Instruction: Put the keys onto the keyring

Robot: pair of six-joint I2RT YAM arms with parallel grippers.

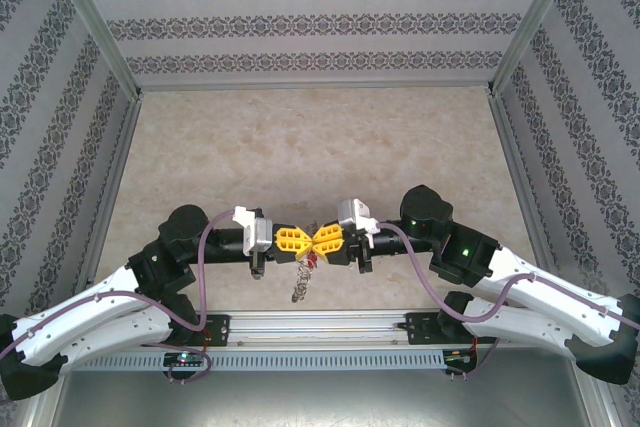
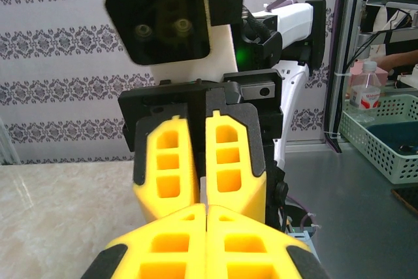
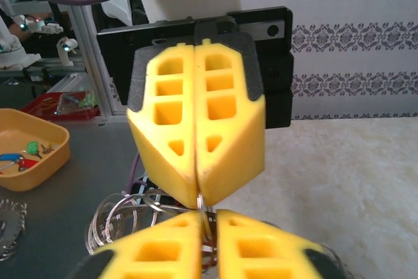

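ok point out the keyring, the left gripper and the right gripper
keyring point(image 3: 130, 208): right wrist view, on the wire loops lower left
left gripper point(image 3: 198, 197): right wrist view, where its shut fingertips meet
right gripper point(image 3: 209, 227): right wrist view, between its own fingertips at the bottom

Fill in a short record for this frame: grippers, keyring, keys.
left gripper: shut, pinching the keyring
right gripper: shut on the same ring, tip to tip with the left
keyring: coils hang below the two sets of fingertips
keys: a red speck beside the ring, too small to confirm
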